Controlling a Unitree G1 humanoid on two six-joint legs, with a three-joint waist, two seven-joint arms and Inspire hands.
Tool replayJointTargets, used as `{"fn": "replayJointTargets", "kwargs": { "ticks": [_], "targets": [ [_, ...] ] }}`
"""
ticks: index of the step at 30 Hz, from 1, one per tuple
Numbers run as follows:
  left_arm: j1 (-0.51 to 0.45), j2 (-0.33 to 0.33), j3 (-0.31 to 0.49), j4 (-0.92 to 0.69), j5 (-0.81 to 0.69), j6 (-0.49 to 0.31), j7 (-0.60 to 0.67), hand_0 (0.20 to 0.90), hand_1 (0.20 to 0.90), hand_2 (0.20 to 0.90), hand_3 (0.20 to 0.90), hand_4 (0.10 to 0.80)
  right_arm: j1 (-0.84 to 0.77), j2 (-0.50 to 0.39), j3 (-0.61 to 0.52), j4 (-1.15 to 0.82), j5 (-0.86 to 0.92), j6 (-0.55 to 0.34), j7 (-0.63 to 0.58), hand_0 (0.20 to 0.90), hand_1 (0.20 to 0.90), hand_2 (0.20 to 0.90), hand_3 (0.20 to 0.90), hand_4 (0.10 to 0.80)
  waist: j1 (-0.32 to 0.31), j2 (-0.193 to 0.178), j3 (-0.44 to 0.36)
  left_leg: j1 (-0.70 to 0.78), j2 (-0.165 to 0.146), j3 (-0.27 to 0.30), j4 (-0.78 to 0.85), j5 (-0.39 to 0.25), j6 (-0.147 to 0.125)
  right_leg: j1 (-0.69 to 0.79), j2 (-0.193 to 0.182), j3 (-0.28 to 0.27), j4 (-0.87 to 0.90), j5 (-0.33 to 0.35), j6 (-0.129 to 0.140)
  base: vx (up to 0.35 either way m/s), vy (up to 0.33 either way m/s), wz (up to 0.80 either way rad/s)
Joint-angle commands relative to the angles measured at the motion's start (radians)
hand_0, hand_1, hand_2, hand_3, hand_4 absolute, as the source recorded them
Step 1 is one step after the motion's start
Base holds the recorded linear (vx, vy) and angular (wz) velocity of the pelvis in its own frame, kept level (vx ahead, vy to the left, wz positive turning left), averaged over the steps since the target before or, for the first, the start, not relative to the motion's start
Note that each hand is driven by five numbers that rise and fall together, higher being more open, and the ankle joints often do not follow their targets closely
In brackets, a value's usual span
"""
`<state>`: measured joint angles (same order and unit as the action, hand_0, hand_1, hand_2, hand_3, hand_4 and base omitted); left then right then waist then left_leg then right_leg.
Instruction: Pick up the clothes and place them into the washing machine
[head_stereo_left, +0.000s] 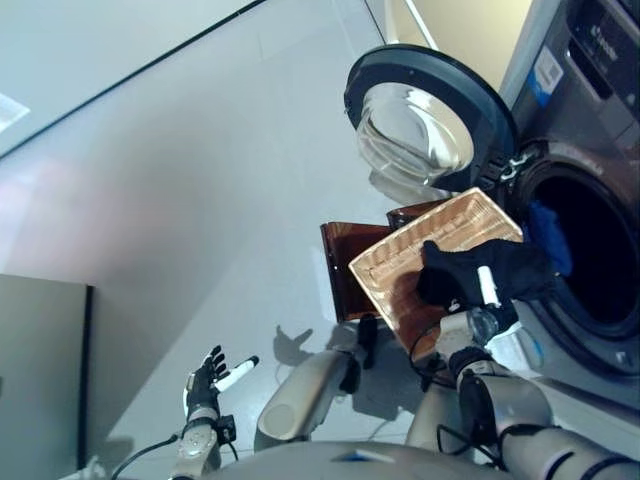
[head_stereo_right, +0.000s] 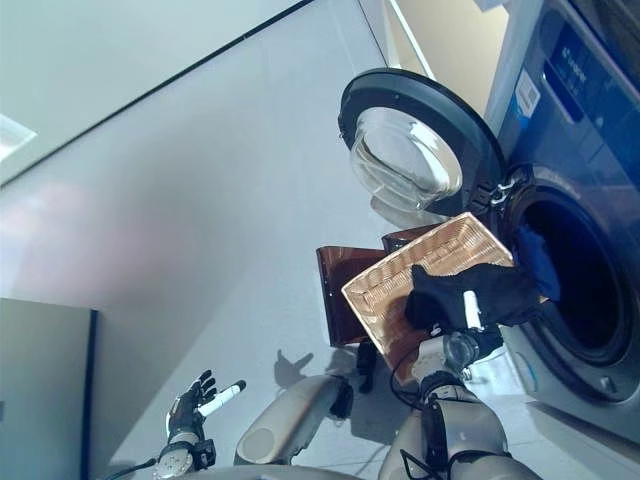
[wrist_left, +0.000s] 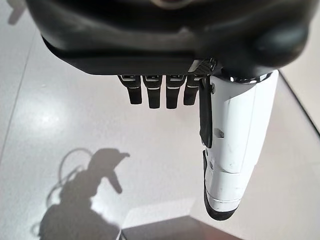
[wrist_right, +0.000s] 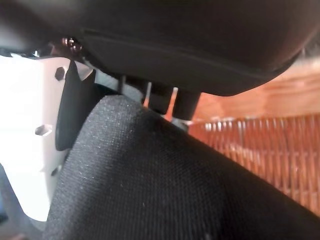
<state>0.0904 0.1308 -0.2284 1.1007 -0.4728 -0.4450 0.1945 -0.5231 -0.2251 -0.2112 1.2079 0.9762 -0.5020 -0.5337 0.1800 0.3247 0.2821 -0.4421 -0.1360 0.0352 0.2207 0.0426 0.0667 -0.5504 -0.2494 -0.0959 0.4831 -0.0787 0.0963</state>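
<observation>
Black cloth (head_stereo_left: 500, 272) is clenched in the right hand (head_stereo_left: 478, 300), above the wicker basket (head_stereo_left: 420, 250)'s near edge, beside the washing machine (head_stereo_left: 590, 240) opening. Hanging folds could snag the basket rim or door (head_stereo_left: 425, 120). Left hand (head_stereo_left: 208, 380) hangs idle, fingers spread.

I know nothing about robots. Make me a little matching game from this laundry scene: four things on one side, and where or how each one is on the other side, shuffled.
Things:
1. black garment
2. wicker basket
3. washing machine door
4. left hand

States:
A. swung wide open
B. fingers spread, holding nothing, over the floor
C. gripped in the right hand, at the drum opening
D. standing upright beside the machine, looks emptied

Pairs: 1-C, 2-D, 3-A, 4-B
</observation>
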Motion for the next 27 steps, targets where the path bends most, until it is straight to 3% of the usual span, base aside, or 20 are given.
{"fn": "replayJointTargets", "kwargs": {
  "ticks": [1, 4, 5, 9, 13, 14, 18, 22, 27],
  "targets": [
    [0.027, 0.028, -0.038, 0.000, -0.055, -0.054, 0.013, 0.900, 0.900, 0.900, 0.900, 0.800, -0.105, -0.058, -0.042, -0.130, 0.009, -0.147, -0.028, 0.200, 0.200, 0.200, 0.200, 0.300, 0.015, 0.071, -0.019, -0.064, -0.024, 0.011, 0.017, -0.006, -0.045, 0.062, 0.003, -0.005, -0.073, -0.002, -0.047, 0.029, 0.016, -0.05],
    [0.032, 0.021, -0.051, -0.006, -0.058, -0.053, 0.014, 0.900, 0.900, 0.900, 0.900, 0.800, -0.121, -0.064, -0.066, -0.171, -0.002, -0.173, -0.065, 0.200, 0.200, 0.200, 0.200, 0.300, 0.013, 0.087, -0.021, -0.065, -0.028, 0.014, 0.019, -0.008, -0.044, 0.054, -0.001, 0.001, -0.061, -0.010, -0.047, 0.035, 0.016, -0.11],
    [0.033, 0.019, -0.065, -0.014, -0.058, -0.056, 0.017, 0.900, 0.900, 0.900, 0.900, 0.800, -0.150, -0.090, -0.091, -0.196, -0.023, -0.191, -0.100, 0.200, 0.200, 0.200, 0.200, 0.300, 0.008, 0.108, -0.019, -0.070, -0.034, 0.016, 0.025, -0.014, -0.041, 0.044, -0.003, 0.011, -0.039, -0.021, -0.049, 0.034, 0.032, -0.06],
    [0.034, 0.018, -0.075, -0.034, -0.068, -0.061, 0.023, 0.900, 0.900, 0.900, 0.900, 0.800, -0.233, -0.154, -0.106, -0.193, -0.072, -0.192, -0.158, 0.200, 0.200, 0.200, 0.200, 0.300, 0.006, 0.135, -0.002, -0.103, -0.038, 0.037, 0.088, -0.039, -0.029, -0.005, 0.000, 0.050, 0.029, -0.040, -0.055, 0.013, 0.030, -0.13],
    [0.029, 0.029, -0.069, -0.057, -0.072, -0.066, 0.033, 0.900, 0.900, 0.900, 0.900, 0.800, -0.358, -0.239, -0.086, -0.135, -0.072, -0.192, -0.177, 0.200, 0.200, 0.200, 0.200, 0.300, 0.002, 0.131, 0.029, -0.174, -0.036, 0.044, 0.186, -0.070, -0.016, -0.077, 0.026, 0.098, 0.099, -0.047, -0.065, -0.003, -0.025, -0.22],
    [0.029, 0.040, -0.061, -0.076, -0.085, -0.071, 0.033, 0.900, 0.900, 0.900, 0.900, 0.800, -0.407, -0.270, -0.077, -0.131, -0.076, -0.201, -0.191, 0.200, 0.200, 0.200, 0.200, 0.300, -0.001, 0.125, 0.032, -0.195, -0.040, 0.038, 0.221, -0.101, -0.016, -0.103, 0.040, 0.128, 0.129, -0.073, -0.067, 0.057, -0.038, -0.19],
    [0.030, 0.046, -0.055, -0.088, -0.086, -0.072, 0.035, 0.900, 0.900, 0.900, 0.900, 0.800, -0.445, -0.303, -0.072, -0.101, -0.092, -0.196, -0.219, 0.200, 0.200, 0.200, 0.200, 0.300, 0.007, 0.123, 0.032, -0.230, -0.026, 0.058, 0.233, -0.087, -0.008, -0.148, 0.056, 0.139, 0.143, -0.063, -0.078, 0.008, -0.015, -0.26],
    [0.055, 0.058, -0.016, -0.112, -0.081, -0.078, 0.044, 0.900, 0.900, 0.900, 0.900, 0.800, -0.499, -0.415, -0.039, -0.084, -0.168, -0.160, -0.270, 0.200, 0.200, 0.200, 0.200, 0.300, 0.030, 0.127, -0.005, -0.227, -0.028, 0.038, 0.226, -0.116, -0.009, -0.166, 0.075, 0.175, 0.147, -0.089, -0.078, 0.034, 0.014, -0.27],
    [0.078, 0.079, 0.026, -0.144, -0.060, -0.100, 0.055, 0.900, 0.900, 0.900, 0.900, 0.800, -0.598, -0.565, 0.078, -0.113, -0.248, -0.112, -0.270, 0.200, 0.200, 0.200, 0.200, 0.300, 0.043, 0.137, -0.036, -0.234, -0.016, 0.051, 0.214, -0.097, -0.005, -0.190, 0.075, 0.177, 0.148, -0.071, -0.085, 0.006, 0.017, -0.15]
  ]
}}
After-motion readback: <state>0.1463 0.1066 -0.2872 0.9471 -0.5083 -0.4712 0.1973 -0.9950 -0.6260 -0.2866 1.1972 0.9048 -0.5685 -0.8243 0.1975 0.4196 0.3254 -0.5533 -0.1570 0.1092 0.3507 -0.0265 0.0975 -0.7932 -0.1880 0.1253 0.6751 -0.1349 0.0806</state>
